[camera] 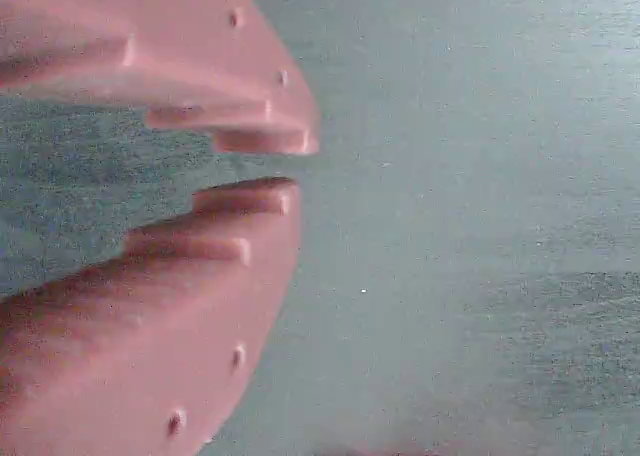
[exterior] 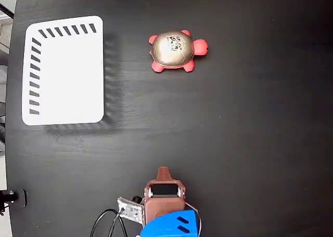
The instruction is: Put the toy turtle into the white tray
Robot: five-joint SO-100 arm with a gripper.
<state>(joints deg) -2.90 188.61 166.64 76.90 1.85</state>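
The toy turtle point(exterior: 174, 51) sits upright on the black table in the fixed view, upper middle, with a gold-bronze shell, red feet and its head pointing right. The white tray point(exterior: 65, 70) lies flat at the upper left, with dark slanted slots along its top and left edges and nothing in it. My gripper point(exterior: 164, 171) is at the bottom centre, folded back near the arm's base, far below the turtle. In the wrist view its pink fingers point(camera: 250, 211) are nearly closed, with only a thin gap at the gripper point(camera: 295, 166) tips and nothing between them. That view shows only bare table.
The arm's blue base point(exterior: 171, 225) and loose cables point(exterior: 106, 221) sit at the bottom edge. The table's left edge point(exterior: 9, 91) runs just beside the tray. Dark tabletop point(exterior: 250, 133) stretches between the arm, the turtle and the tray.
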